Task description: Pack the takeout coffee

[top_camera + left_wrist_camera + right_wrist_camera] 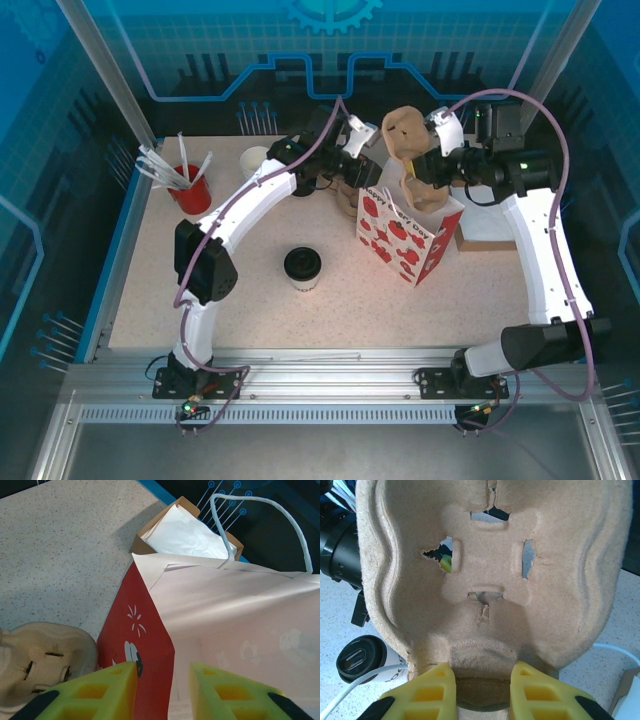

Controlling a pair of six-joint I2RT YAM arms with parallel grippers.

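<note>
The takeout coffee point(302, 267), a pale cup with a black lid, stands alone on the table in front of the strawberry-print bag point(408, 238); it also sits at the lower left of the right wrist view point(362, 660). My right gripper point(481, 666) is shut on the narrow middle of a brown pulp cup carrier point(490, 545), holding it upright over the bag's mouth point(405, 130). My left gripper point(162, 667) is at the bag's left corner, its fingers apart on either side of the red side panel point(142, 645).
A red cup with straws point(190, 188) and a white paper cup point(255, 160) stand at the back left. A cardboard box with white paper point(185, 530) sits to the right of the bag by the table's right edge. The bag's cord handle point(295, 525) arches above its rim.
</note>
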